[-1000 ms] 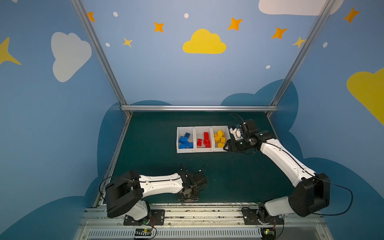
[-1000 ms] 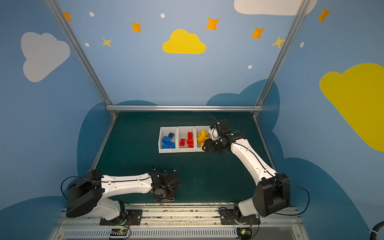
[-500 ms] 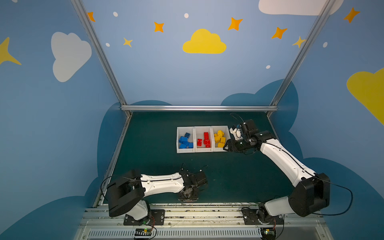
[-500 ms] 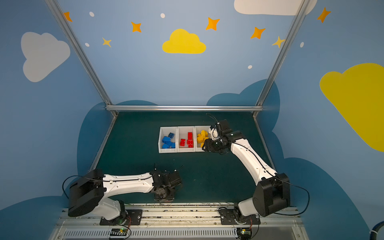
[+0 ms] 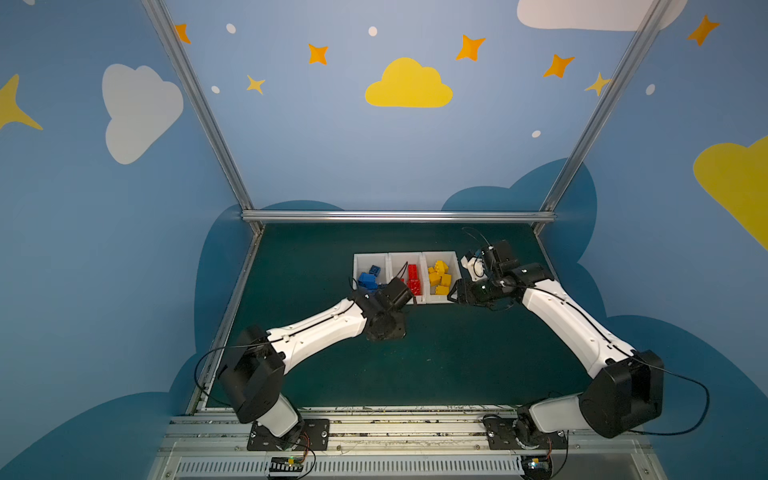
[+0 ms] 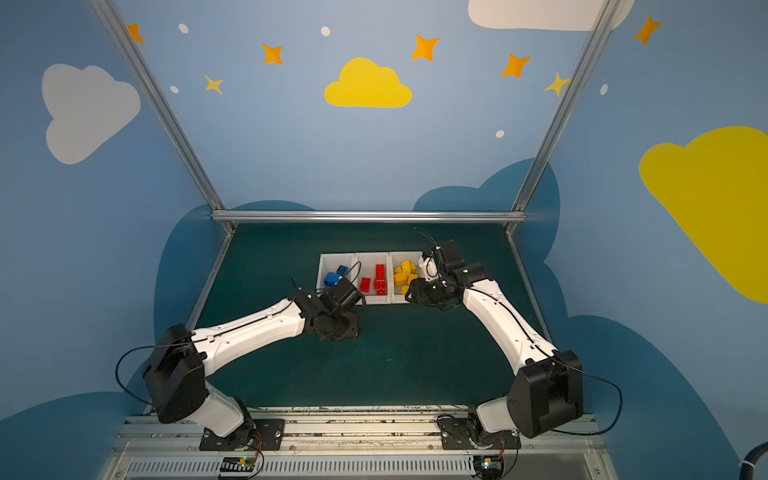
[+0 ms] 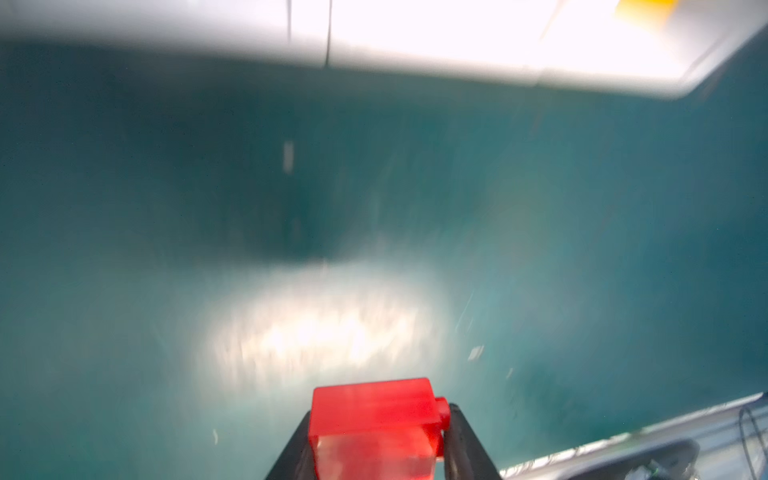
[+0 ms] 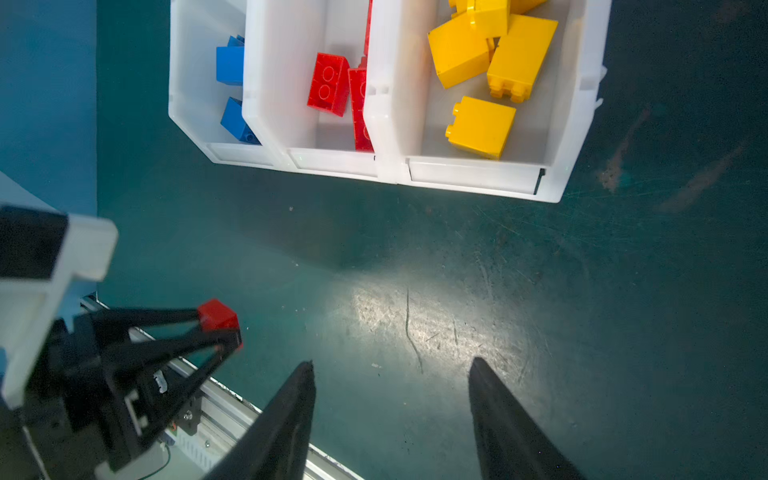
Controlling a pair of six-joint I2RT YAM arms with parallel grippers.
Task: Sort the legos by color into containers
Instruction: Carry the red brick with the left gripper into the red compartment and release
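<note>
Your left claw (image 7: 380,440) is clamped narrow on a small red plastic lego brick (image 7: 370,405), with a black finger (image 7: 295,449) on each side. One stud pokes out sideways past a finger. That wrist view is badly smeared, so beyond the brick you only get the dark green worktop (image 7: 166,208), a glare patch, the metal rail at the table's edge and a blurred white wall of the bins with a bit of yellow.

From the right wrist camera you can see the same claw (image 8: 220,332) with the red brick (image 8: 217,315) pinched right at its tips. I cannot tell how high it sits over the worktop.

In both top views your left arm (image 5: 316,328) stretches toward the bins, and its black wrist is just in front of the blue and red ones. The claw itself is hidden under the wrist there.

Your right claw (image 8: 390,365) stands wide with nothing between its fingers, only scuffed worktop. In a top view it (image 5: 455,295) hangs just beside the front corner of the yellow bin.

Now the row: three white plastic bins, wall to wall.
- **Left bin** (image 5: 360,261): holds the blue lego bricks (image 5: 368,279).
- **Middle bin** (image 5: 398,259): holds the red lego bricks (image 5: 413,278).
- **Right bin** (image 5: 454,262): holds the yellow lego bricks (image 5: 439,274).

No other loose brick shows on the worktop, so the one in your left claw is the only one out of a bin.
</note>
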